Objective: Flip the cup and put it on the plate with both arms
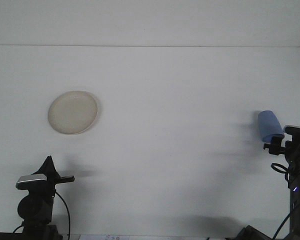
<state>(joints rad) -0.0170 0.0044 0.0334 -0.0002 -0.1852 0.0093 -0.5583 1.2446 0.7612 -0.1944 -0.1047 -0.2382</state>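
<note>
Blue cup [269, 125] lies on its side at the far right of the white table [170, 100], right arm right up against it.

Right gripper [282, 142] is mostly hidden at the frame edge, can't tell its state. Left gripper [49, 165] sits low at the left, closed. Cream plate [72, 112] is well apart on the left.
</note>
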